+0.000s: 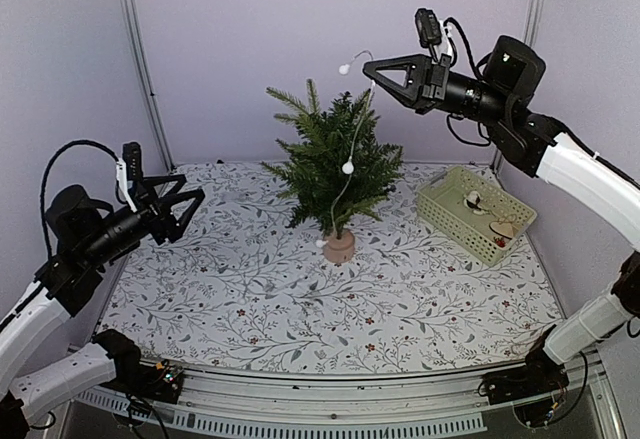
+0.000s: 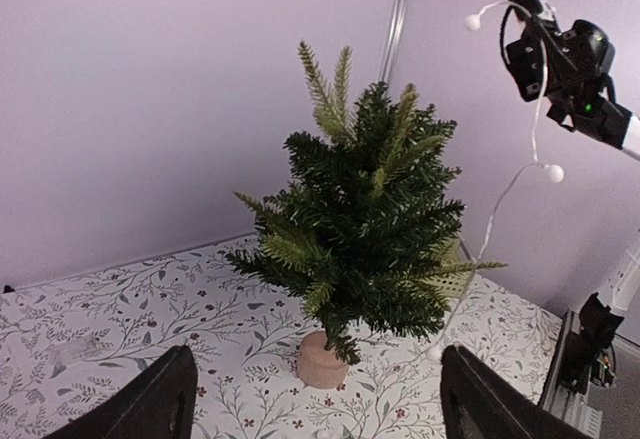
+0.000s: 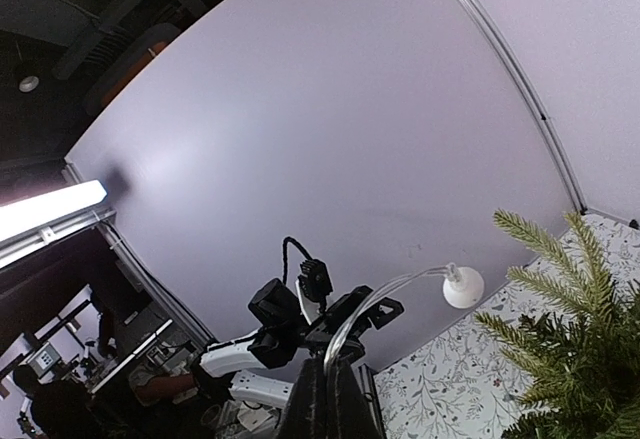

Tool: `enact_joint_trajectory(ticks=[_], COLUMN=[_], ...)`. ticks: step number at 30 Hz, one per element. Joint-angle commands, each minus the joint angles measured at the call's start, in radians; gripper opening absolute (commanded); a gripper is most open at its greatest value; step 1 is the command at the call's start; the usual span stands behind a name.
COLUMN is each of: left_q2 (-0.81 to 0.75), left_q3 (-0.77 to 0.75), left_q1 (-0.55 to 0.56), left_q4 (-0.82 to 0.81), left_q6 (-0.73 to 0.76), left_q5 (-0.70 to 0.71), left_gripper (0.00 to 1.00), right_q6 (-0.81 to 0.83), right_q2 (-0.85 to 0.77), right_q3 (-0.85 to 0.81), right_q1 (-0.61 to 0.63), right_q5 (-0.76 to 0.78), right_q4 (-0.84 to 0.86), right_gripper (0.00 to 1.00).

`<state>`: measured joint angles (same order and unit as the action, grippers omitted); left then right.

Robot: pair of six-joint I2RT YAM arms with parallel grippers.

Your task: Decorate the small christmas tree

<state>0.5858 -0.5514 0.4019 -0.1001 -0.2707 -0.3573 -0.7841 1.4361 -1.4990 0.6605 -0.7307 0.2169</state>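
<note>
Top external: small christmas tree (image 1: 333, 164) just below right gripper (image 1: 368, 69) w/ light string (image 1: 347, 167).

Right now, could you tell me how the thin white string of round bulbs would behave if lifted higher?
Probably floppy: the thin white string of round bulbs hangs slack from the shut right gripper. It may snag, since it hangs in front of the bushy small christmas tree.
</note>
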Motion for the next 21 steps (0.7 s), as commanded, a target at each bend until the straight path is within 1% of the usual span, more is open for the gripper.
enact_joint_trajectory(ticks=[1,7,10,11,12,17,19,21], left_q2=[-0.009,-0.058,-0.038,-0.019,0.006,0.196,0.272,0.340], left_q3=[0.016,0.032,0.024,0.020,0.014,-0.051,-0.067,-0.077], left_q1=[0.063,0.200,0.299,0.338,0.382,0.613,0.659,0.669], left_q4=[-0.024,-0.053,-0.070,-0.082,-0.088,-0.113,-0.175,-0.245], left_q6=[0.068,0.130,0.164,0.179,0.197,0.342,0.356,0.345], left_q5=[-0.033,-0.047,-0.013,-0.006,0.032,0.258,0.305,0.311], left_gripper=[0.85,0.85,0.84,0.84,0.84,0.81,0.79,0.77], right_q6=[-0.151,-0.143,-0.175,-0.188,-0.190,-0.157,-0.150,-0.142], right_q2=[0.039,0.052,0.055,0.057,0.063,0.073,0.086,0.095], right_q3=[-0.047,-0.085,-0.059,-0.066,-0.074,-0.106,-0.131,-0.154], right_q1=[-0.003,-0.007,-0.004,-0.001,0.006,0.043,0.067,0.092], right_q5=[-0.103,-0.082,-0.106,-0.119,-0.129,-0.155,-0.173,-0.187], right_q4=[0.124,0.128,0.203,0.210,0.207,0.208,0.211,0.211], right_gripper=[0.00,0.00,0.00,0.00,0.00,0.00,0.00,0.00])
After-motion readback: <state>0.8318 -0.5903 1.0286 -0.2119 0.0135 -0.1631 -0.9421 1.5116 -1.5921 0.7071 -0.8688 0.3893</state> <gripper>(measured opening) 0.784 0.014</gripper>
